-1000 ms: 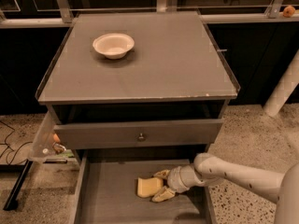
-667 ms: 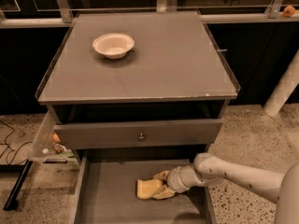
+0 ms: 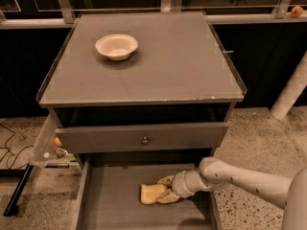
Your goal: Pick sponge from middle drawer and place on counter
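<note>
The arm has barely moved in the last second, but the jaws have just shut: the gripper (image 3: 165, 190) remains low in the open middle drawer (image 3: 110, 200), jaws closed on the right end of the pale yellow sponge (image 3: 149, 194) lying on the drawer floor. A white bowl (image 3: 116, 46) sits on the tabletop (image 3: 177, 66).

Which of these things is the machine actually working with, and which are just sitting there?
In the job:
sponge; the open middle drawer it lies in; counter above; gripper, down in that drawer at the sponge.

Just lying about:
white bowl on the counter; knobbed drawer; cables on the floor.
</note>
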You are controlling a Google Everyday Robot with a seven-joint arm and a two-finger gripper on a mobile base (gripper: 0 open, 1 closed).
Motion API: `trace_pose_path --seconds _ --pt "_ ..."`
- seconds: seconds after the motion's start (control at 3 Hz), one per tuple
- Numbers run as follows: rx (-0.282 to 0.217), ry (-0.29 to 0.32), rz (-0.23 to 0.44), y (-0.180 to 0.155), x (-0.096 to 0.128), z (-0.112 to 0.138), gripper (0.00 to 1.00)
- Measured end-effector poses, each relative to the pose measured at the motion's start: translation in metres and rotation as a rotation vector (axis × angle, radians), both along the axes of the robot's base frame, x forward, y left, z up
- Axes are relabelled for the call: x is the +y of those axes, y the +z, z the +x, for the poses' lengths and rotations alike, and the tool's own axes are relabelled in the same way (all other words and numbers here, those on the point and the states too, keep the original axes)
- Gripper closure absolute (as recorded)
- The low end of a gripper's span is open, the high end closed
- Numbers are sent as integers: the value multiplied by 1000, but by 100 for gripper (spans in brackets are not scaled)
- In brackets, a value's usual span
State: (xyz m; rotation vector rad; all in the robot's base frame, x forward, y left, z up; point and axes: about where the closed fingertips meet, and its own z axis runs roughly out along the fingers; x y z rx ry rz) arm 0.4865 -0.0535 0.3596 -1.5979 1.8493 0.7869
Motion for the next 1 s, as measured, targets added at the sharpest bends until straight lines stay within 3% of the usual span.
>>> trace_pose_path --seconds 0.33,1.0 --pt "5 -1 10 5 -1 -3 100" --pt "-36 -40 43 70 -29 -19 100"
